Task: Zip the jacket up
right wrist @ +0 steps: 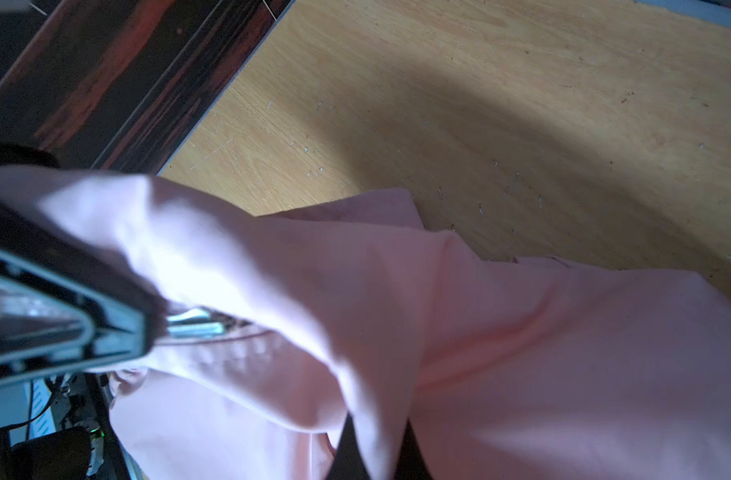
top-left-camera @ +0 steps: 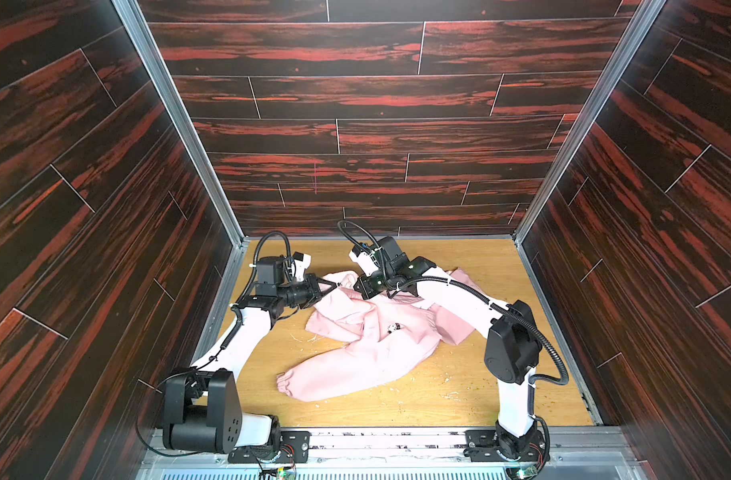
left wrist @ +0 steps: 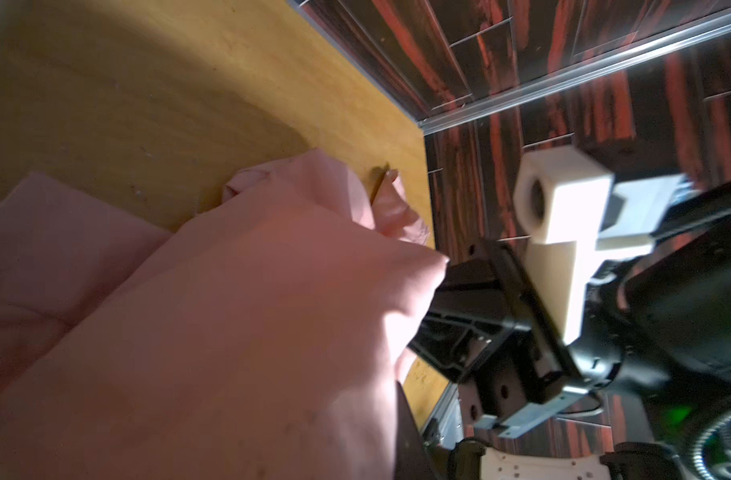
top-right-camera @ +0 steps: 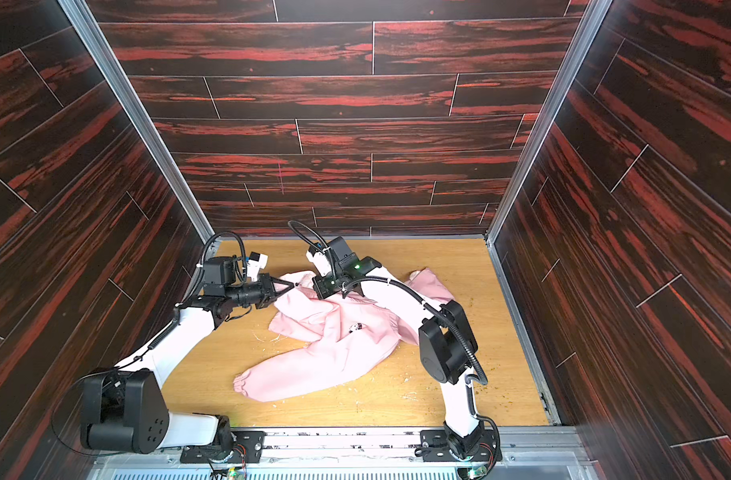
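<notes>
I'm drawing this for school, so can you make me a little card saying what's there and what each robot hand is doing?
table: light wood, scattered crumbs
jacket: pink, crumpled on the table, one sleeve stretched out
left gripper: closing on the jacket fabric
right gripper: shut on a jacket fold close by
zip: cannot tell how far closed

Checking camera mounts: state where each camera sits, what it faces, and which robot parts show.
Top views: high above the front edge, looking down at the table, jacket, left arm and right arm.
Left wrist: on the left arm, facing across the jacket to the right gripper; own fingers barely show.
Right wrist: on the right arm, facing across the jacket to the left gripper; own fingers barely show.
Shared: both top views nearly match; both wrist views show jacket and table.
</notes>
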Tool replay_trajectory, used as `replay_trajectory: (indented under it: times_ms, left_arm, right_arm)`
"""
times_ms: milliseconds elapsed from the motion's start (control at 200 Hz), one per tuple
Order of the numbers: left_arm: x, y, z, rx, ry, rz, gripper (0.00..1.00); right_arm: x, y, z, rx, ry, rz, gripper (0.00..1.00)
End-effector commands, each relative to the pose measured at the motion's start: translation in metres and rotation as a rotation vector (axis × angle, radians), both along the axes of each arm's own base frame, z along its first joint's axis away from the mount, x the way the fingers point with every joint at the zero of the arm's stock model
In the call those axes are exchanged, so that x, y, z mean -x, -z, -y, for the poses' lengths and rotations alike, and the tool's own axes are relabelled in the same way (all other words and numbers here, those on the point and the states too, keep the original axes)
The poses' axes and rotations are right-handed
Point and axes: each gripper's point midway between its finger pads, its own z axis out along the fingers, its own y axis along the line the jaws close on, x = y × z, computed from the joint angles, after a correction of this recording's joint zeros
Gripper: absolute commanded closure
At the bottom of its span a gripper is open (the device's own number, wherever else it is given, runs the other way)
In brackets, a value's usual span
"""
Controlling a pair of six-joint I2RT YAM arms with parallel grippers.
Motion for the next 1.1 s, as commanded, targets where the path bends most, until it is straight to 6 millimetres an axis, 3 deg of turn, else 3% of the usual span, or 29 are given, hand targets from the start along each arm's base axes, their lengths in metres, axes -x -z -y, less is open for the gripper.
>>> replay_trajectory:
  times_ms: [0, 215, 291, 521, 626, 812, 1002, 1097]
  left_arm:
    - [-0.002, -0.009, 0.005, 0.025, 0.030, 0.041, 0.99]
    - [0.003, -0.013, 0.010, 0.051, 0.077, 0.032, 1.00]
    - [0.007, -0.014, 0.013, 0.064, 0.106, 0.009, 1.00]
    - [0.022, -0.012, 0.018, 0.077, 0.186, -0.085, 1.00]
    - [0.029, -0.010, 0.020, 0.078, 0.212, -0.119, 1.00]
    - [0.039, -0.012, 0.021, 0.084, 0.236, -0.154, 1.00]
    - [0.045, -0.019, 0.022, 0.107, 0.256, -0.154, 1.00]
    - [0.046, -0.022, 0.023, 0.117, 0.263, -0.153, 1.00]
  right_arm:
    - [0.004, -0.017, -0.002, -0.045, 0.001, -0.007, 0.90]
    - [-0.010, -0.027, 0.027, -0.091, 0.148, -0.093, 0.57]
    - [-0.009, -0.036, 0.036, -0.121, 0.176, -0.137, 0.52]
    - [0.034, -0.084, 0.032, -0.296, 0.078, -0.272, 0.46]
    - [0.056, -0.094, 0.024, -0.382, 0.015, -0.404, 0.41]
    - [0.078, -0.089, 0.011, -0.453, -0.069, -0.601, 0.38]
    - [0.073, -0.058, 0.006, -0.433, -0.040, -0.671, 0.37]
    - [0.068, -0.053, 0.000, -0.475, -0.027, -0.700, 0.36]
